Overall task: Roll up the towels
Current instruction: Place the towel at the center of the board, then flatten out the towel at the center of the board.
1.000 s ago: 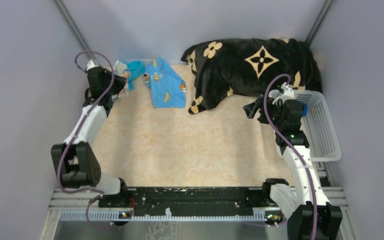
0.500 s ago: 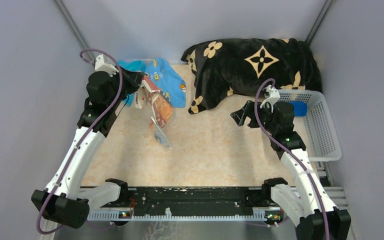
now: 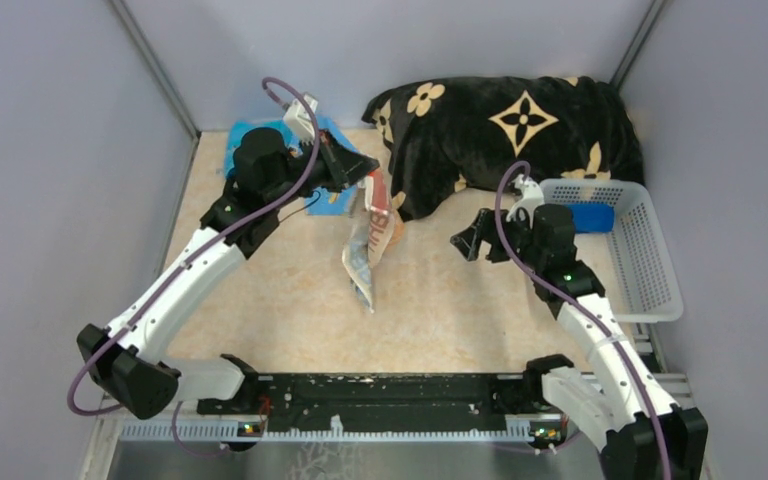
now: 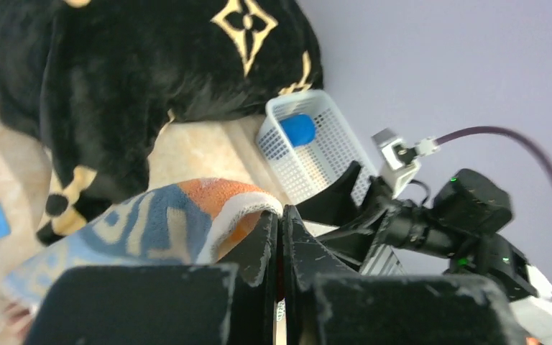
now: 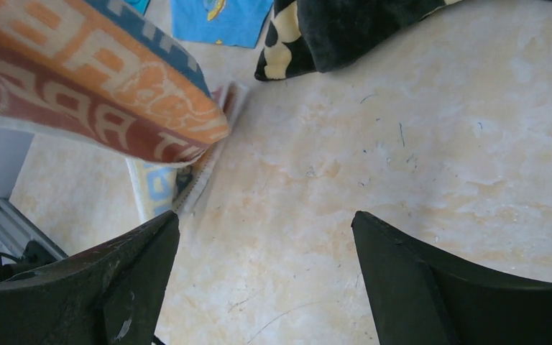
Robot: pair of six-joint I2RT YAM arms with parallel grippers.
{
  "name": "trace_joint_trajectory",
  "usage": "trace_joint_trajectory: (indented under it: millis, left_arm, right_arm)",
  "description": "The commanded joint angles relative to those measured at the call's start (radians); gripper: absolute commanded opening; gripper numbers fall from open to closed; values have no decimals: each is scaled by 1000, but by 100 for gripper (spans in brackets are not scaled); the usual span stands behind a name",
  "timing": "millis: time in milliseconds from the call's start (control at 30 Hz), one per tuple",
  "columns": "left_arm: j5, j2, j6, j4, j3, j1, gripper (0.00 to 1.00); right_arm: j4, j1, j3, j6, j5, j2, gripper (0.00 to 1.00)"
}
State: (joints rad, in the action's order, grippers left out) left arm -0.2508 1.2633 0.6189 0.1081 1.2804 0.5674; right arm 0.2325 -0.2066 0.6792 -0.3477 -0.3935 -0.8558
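Two arms of mine reach out over a table (image 3: pixel 290 300) whose top is a mottled beige sheet, marbled like stone. In my right wrist view it is flecked with fine dark threads and scratches. Plain pale lilac walls close in the left, far and right sides, and a dark post rises at each far corner. My bases sit on a black plate and ribbed metal rail along the near edge. My left pincer (image 3: pixel 372 176) is clenched on the top hem of the striped towel (image 3: pixel 368 245), lifted above the table a little left of its centre. The orange, blue and red cloth hangs down from the pinch, and its lower end reaches the surface. My right pincer (image 3: pixel 470 240) is released, jaws wide with nothing between them, over bare table right of centre and facing the towel. A white basket (image 3: pixel 652 275) sits along the right edge with a dark blue roll (image 3: pixel 592 217) inside. The black flowered blanket (image 3: pixel 500 140) fills the far right corner. A light blue printed towel (image 5: pixel 219 16) lies flat by the far edge, partly hidden under my left arm.
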Motion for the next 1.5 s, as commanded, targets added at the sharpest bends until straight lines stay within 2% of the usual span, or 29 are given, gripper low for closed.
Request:
trace_joint_trajectory:
  millis: [0,100,167,333,633,733,933,1100,1200,1367,1467]
  left_arm:
    - [-72,7,-44,-62,156,5,4]
    - [-100,17,-60,-35,233,5,4]
    - [-59,-20,-78,-21,237,5,5]
    - [244,-138,-155,89,137,3,7]
    - [598,-308,-140,266,-237,2,7]
    - [665,-374,-101,314,-353,0,6]
    - [786,-501,15,465,-486,-1,7]
    - [854,-574,118,563,-536,-1,8]
    - [882,-597,150,595,-547,-1,8]
    - [919,-616,174,621,-558,-1,9]
    - [915,-618,182,620,-568,-1,9]
  right_arm:
    - [-27,-43,53,20,26,-15,90]
    - [-18,-58,67,34,44,-27,90]
    - [-13,-68,74,42,50,-33,90]
    - [-7,-107,73,66,63,-67,89]
    - [15,-254,34,96,160,-183,86]
    - [40,-311,23,74,232,-240,84]
    - [29,-362,12,19,315,-361,77]
    - [26,-471,118,35,398,-513,72]
    - [7,-507,168,21,393,-592,68]
    - [-44,-517,181,-19,354,-679,67]
    - [7,-517,181,-64,362,-726,68]
